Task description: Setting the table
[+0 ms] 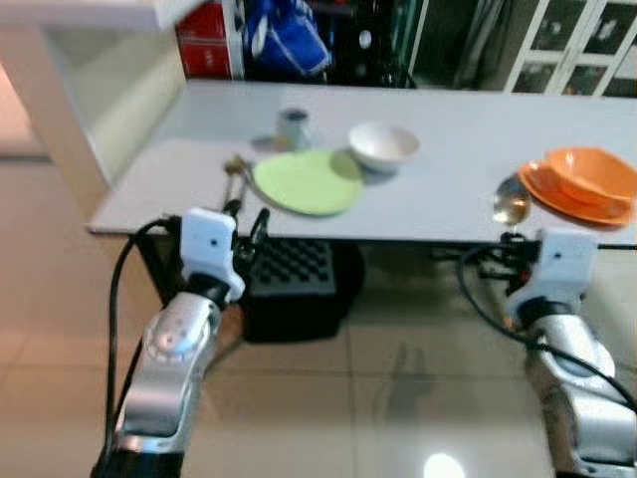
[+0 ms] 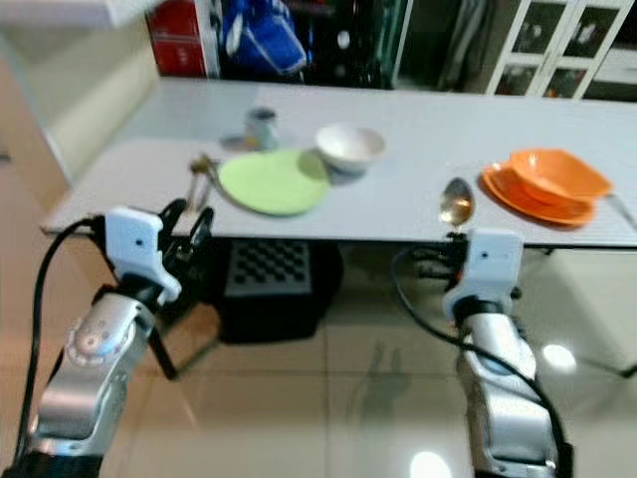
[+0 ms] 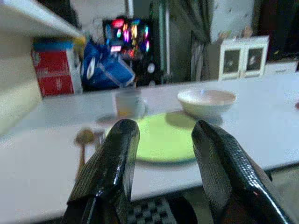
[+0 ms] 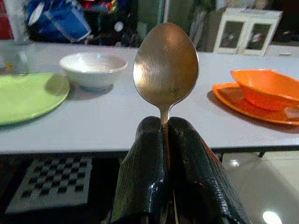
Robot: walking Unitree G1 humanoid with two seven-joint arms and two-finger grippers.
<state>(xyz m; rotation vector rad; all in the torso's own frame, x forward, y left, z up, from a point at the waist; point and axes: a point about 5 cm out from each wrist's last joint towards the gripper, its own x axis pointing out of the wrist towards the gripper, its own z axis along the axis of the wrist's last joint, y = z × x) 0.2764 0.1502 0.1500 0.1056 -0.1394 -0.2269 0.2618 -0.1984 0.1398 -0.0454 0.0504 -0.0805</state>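
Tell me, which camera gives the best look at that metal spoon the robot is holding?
The right wrist view: the spoon stands upright and sharp, its handle pinched between the right gripper jaws. Both eye views show it small and blurred, rising from that gripper at the table's near edge, beside the orange plate.

white table (image 1: 448, 199) with plates, bowls, cup

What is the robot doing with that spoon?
The robot is setting the table. Its right hand is pinching a metal spoon by the handle, bowl end up, at the table's near edge by the orange bowl on its orange plate. Its left hand is open, holding nothing, in front of the green plate. A white bowl and a cup sit behind that plate.
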